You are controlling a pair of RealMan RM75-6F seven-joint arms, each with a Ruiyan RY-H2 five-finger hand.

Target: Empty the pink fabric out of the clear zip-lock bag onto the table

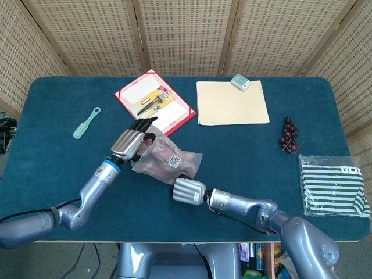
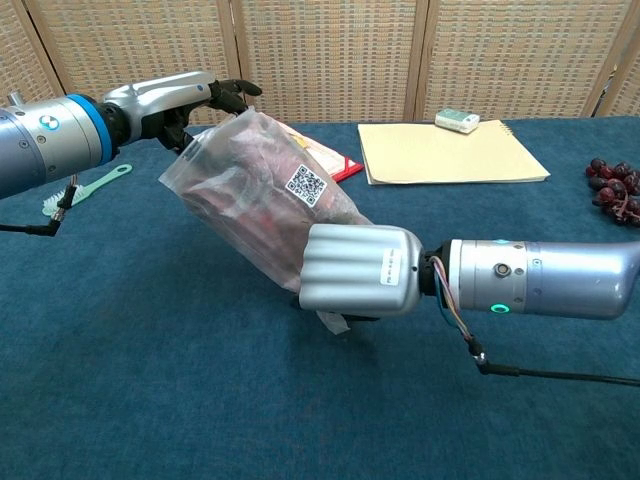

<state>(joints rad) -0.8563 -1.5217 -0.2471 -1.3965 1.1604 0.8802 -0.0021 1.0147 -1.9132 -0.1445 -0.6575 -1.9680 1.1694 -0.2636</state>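
Note:
A clear zip-lock bag (image 1: 168, 161) (image 2: 262, 205) with pink fabric (image 2: 250, 215) inside is lifted off the blue table, tilted, a QR label on its side. My left hand (image 1: 131, 142) (image 2: 170, 100) holds the bag's upper end by its edge. My right hand (image 1: 189, 191) (image 2: 358, 270) grips the bag's lower end, fingers curled round it and hiding that corner. The fabric is still wholly inside the bag.
On the blue table (image 1: 58, 116) lie a red folder (image 1: 154, 103) with tools, a tan folder (image 1: 231, 103) with a small box (image 1: 240, 82), a mint brush (image 1: 86, 122), dark grapes (image 1: 289, 133) and a striped cloth (image 1: 332, 185) at the right edge.

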